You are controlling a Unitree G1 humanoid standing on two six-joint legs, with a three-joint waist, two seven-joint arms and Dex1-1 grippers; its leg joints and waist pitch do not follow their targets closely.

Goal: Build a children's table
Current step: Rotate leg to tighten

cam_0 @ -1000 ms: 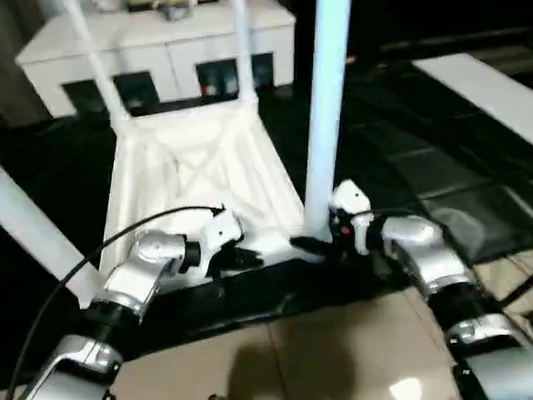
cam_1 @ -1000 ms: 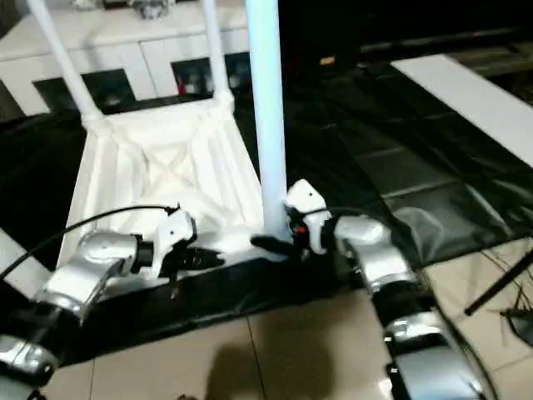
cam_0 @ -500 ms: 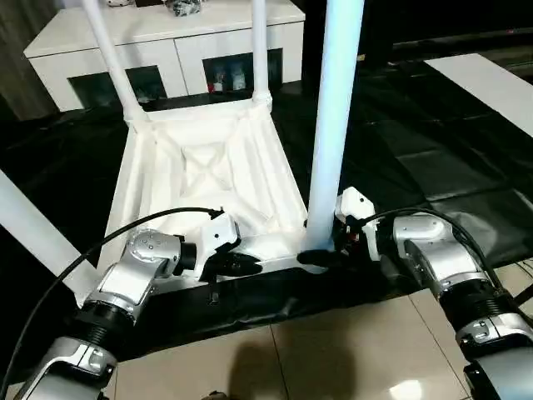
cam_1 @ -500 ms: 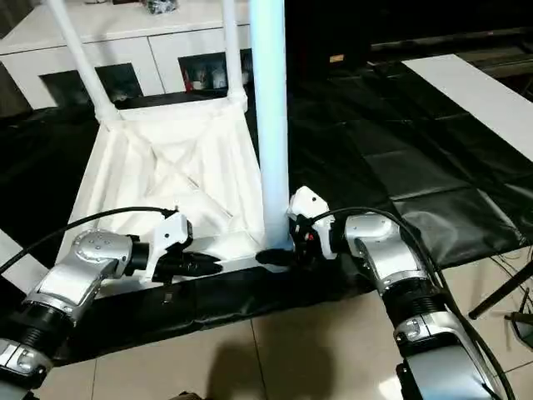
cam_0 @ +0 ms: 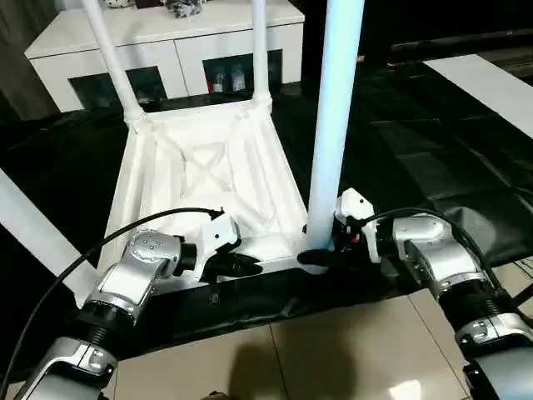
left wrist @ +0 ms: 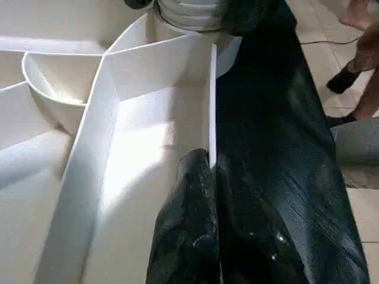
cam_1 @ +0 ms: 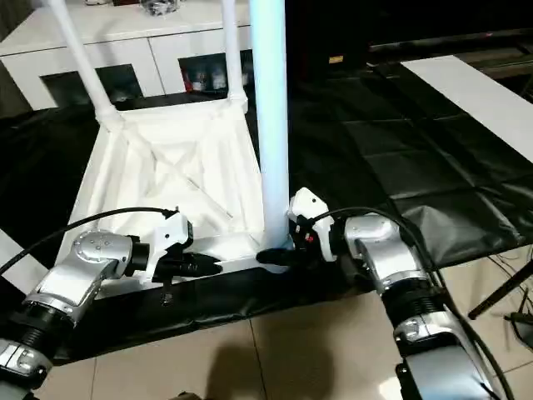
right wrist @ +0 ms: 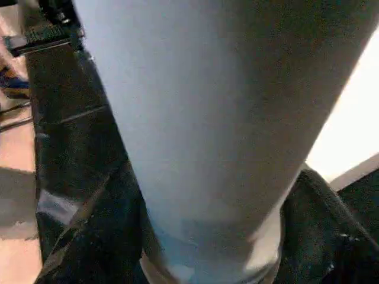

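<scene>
Pinching the tabletop [cam_0: 208, 179] rim, left jaws clenched; right jaws (fingertips hidden) encircle the leg [cam_0: 331, 125].

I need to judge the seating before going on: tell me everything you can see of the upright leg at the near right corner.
The leg is a long, smooth white tube, plastic by the look, standing upright in the near right corner socket of the upturned tabletop and running out of the picture's top. Its foot narrows slightly toward the socket. The right gripper has its black fingers around the base. Whether it is fully seated cannot be told.
</scene>
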